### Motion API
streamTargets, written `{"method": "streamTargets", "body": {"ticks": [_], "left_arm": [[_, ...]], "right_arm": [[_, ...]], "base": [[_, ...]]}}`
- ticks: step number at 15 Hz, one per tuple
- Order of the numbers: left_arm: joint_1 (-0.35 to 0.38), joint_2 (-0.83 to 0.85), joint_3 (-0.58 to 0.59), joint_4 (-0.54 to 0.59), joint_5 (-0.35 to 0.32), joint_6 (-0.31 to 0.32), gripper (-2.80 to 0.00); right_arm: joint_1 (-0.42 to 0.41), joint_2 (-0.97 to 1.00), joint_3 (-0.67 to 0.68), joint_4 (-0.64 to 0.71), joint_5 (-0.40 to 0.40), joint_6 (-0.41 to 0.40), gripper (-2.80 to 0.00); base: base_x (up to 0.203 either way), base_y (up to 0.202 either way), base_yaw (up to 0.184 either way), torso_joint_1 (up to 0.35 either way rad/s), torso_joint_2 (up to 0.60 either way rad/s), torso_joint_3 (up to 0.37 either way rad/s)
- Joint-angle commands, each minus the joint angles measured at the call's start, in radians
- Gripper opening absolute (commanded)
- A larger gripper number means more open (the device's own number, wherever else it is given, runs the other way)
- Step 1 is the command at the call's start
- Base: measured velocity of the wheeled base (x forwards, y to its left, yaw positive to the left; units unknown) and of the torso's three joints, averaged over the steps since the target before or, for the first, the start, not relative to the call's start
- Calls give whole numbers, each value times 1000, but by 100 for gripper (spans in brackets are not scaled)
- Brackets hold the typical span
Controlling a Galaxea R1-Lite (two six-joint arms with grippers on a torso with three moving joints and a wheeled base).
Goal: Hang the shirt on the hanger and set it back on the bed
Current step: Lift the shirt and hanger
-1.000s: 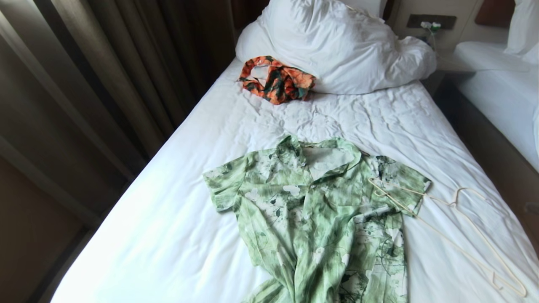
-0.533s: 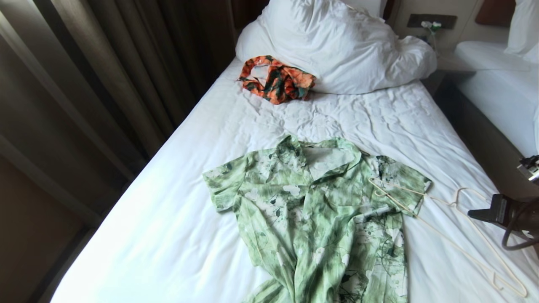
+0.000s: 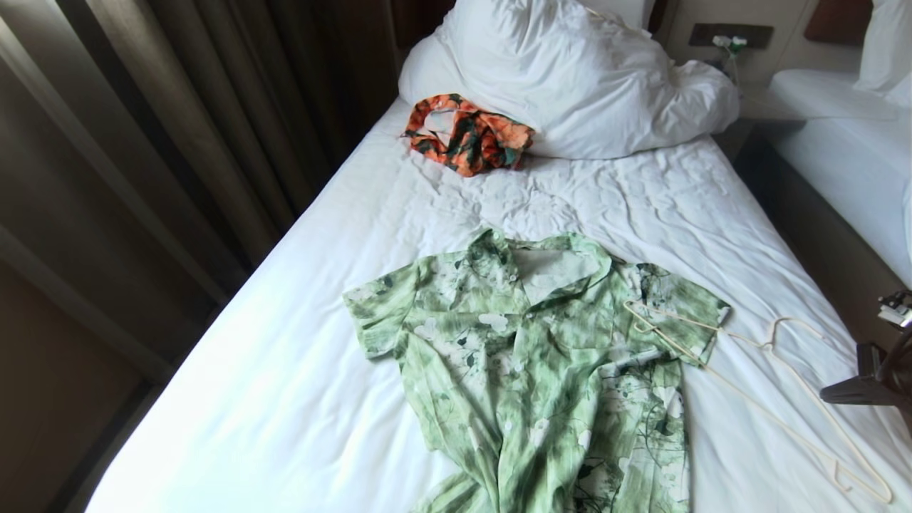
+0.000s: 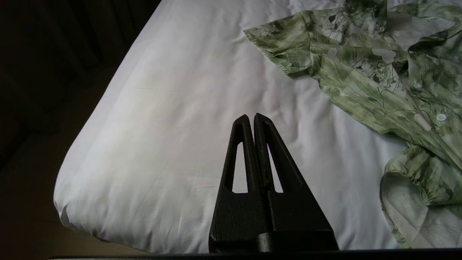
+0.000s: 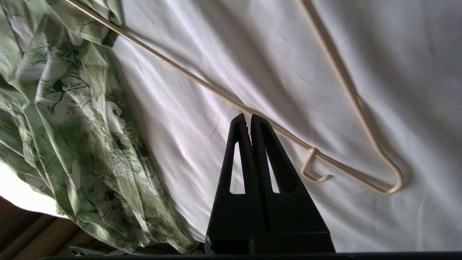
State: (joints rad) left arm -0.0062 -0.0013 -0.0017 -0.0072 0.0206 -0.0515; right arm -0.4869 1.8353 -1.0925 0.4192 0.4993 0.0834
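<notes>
My right gripper [image 5: 249, 117] jaws pinched tight, empty, wire hanger [image 5: 231, 99] rod right at tips. Gotta spread first, then straddle rod clear of leaf-print shirt [image 5: 72, 119]. Left gripper [image 4: 251, 117] clamped too, idle.

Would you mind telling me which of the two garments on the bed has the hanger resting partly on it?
The green leaf-print shirt, spread flat nearest the camera: the hanger overlaps its sleeve. The orange floral garment lies bunched against the pillow.
</notes>
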Motion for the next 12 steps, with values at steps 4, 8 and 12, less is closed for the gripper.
{"method": "streamTargets", "body": {"ticks": [4, 8, 12], "left_arm": [[0, 1, 0, 0, 1, -1, -280], [0, 1, 0, 0, 1, -1, -280], [0, 1, 0, 0, 1, -1, -280]], "right_arm": [[-146, 204, -182, 281, 89, -301, -280], [-213, 271, -273, 385, 334, -456, 0], [-225, 352, -325, 386, 447, -556, 0]], "base": [[0, 0, 0, 0, 0, 0], [0, 0, 0, 0, 0, 0], [0, 0, 0, 0, 0, 0]]}}
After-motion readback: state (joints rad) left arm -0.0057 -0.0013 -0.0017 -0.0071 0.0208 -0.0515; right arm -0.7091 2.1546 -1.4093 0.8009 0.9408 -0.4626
